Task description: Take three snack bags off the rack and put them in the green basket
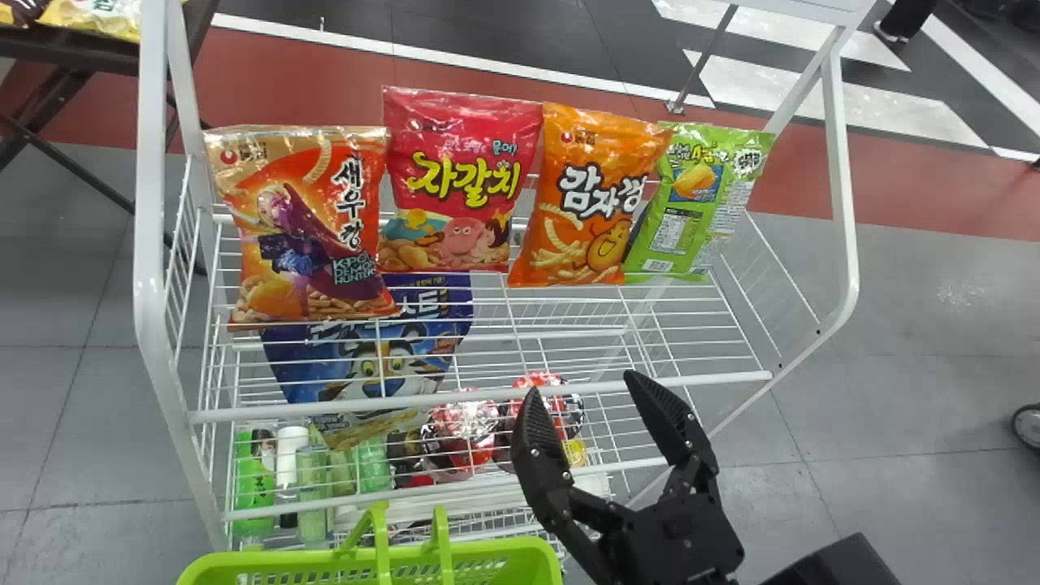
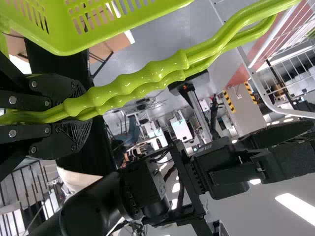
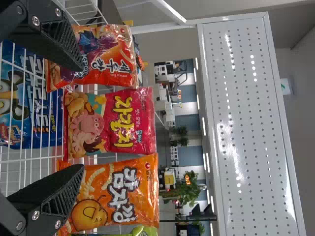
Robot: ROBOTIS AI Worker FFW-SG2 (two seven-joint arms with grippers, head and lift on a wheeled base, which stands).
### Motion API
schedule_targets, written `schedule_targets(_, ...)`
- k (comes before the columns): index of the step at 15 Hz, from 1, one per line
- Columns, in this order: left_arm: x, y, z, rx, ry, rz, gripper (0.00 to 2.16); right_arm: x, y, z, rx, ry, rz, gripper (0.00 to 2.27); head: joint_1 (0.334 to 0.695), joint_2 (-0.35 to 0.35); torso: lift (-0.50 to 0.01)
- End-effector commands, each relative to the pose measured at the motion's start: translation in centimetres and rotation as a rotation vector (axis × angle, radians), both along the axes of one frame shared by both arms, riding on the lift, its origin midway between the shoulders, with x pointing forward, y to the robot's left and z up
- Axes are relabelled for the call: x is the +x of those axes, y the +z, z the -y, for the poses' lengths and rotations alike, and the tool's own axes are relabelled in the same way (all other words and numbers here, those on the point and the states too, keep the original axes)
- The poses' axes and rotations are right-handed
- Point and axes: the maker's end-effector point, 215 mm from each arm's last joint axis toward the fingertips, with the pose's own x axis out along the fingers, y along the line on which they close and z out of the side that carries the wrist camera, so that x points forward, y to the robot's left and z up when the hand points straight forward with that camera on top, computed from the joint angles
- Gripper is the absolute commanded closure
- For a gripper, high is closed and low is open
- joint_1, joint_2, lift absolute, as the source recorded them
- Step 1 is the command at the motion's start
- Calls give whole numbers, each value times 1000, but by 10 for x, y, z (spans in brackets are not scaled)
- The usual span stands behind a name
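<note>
"weighing up those snack bags (image 1: pixel 461 179), what did you expect?"

"light, pillowy packs, slick outside and brittle within, i guessed. four stood in a row on the rack (image 1: pixel 149 284)."

"and the grippers?"

"the right gripper (image 1: pixel 581 386) had its fingers well parted, holding nothing; the left gripper (image 2: pixel 83 107) was clamped round the handles (image 2: pixel 162 73) of the green basket (image 1: pixel 309 561)."

"where was the best hold?"

"probably mid-body, pinched front to back, firmly enough against slipping but gently enough to prevent crushing."

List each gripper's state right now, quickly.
Left gripper: closed on the green basket's handles.
Right gripper: open, holding nothing, in front of the rack.
</note>
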Motion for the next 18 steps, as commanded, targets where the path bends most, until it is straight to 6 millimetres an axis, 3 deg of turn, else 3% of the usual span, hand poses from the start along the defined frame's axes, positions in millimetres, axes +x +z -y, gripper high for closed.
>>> schedule_targets(1,-1,1,1,2,-5,6,1281,21,-16,-2,-8,28,-29,110,695,-350,-21)
schedule_targets(5,-1,0,3,13,-32,13,1285,83,-47,-17,-35,79,-138,117,695,-350,-21)
schedule_targets(9,0,0,3,16,-38,8,1281,147,-75,-62,-10,186,-247,117,695,-350,-21)
schedule_targets(13,0,0,4,14,-37,6,1285,191,-70,-120,19,292,-255,117,695,-350,-21)
schedule_targets(15,-1,-1,4,14,-37,1,1285,201,-72,-149,29,340,-276,117,695,-280,-21)
schedule_targets(16,0,-1,4,12,-37,1,1281,209,-63,-162,34,355,-265,117,695,-257,-21)
schedule_targets(18,-2,-1,4,7,-40,-5,1281,224,-63,-177,14,367,-278,127,695,-210,-21)
